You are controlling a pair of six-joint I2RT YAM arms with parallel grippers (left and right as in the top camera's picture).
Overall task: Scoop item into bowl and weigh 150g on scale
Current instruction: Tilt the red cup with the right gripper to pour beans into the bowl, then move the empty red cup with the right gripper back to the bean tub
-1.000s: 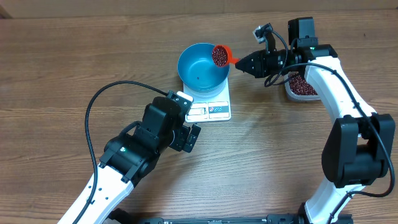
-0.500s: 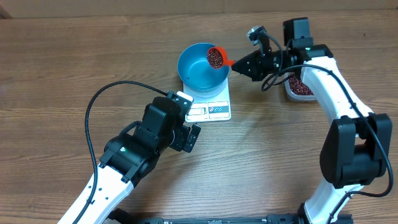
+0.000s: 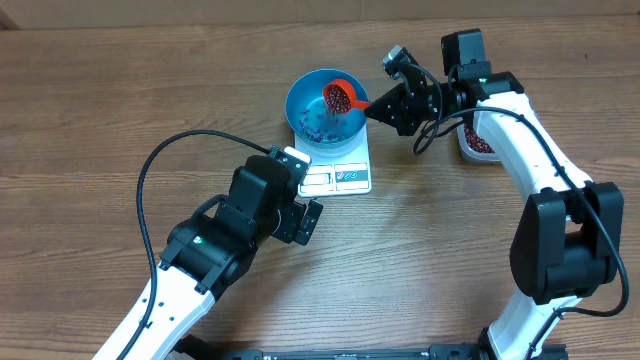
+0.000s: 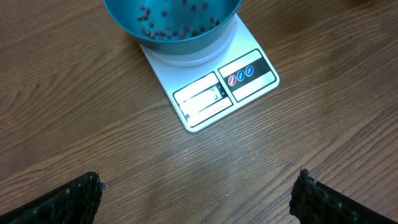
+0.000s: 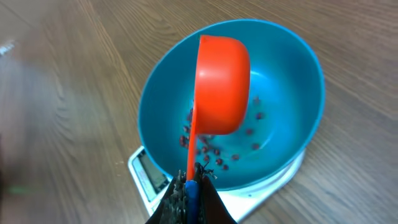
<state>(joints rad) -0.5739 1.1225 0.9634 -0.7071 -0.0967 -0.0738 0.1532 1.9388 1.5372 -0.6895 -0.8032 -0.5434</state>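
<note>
The blue bowl point(image 3: 322, 108) stands on the white scale point(image 3: 345, 176), its display facing the left arm. My right gripper point(image 3: 374, 104) is shut on the handle of an orange scoop point(image 3: 340, 97), tipped over the bowl. Dark red beans point(image 5: 214, 154) lie scattered on the bowl's point(image 5: 292, 87) floor under the tilted scoop point(image 5: 222, 84). In the left wrist view the bowl point(image 4: 174, 28) with beans and the scale point(image 4: 214, 93) lie ahead of my left gripper point(image 4: 198, 194), which hangs open over bare table. More beans fill a clear tub point(image 3: 480, 140) behind the right arm.
The left arm's black cable point(image 3: 160, 165) loops over the table left of the scale. The right arm point(image 3: 520, 120) stretches across the tub of beans. Bare wood surrounds the scale.
The right gripper has moved left and rolled the scoop over the bowl, and beans now lie in the bowl. The left arm has not moved.
</note>
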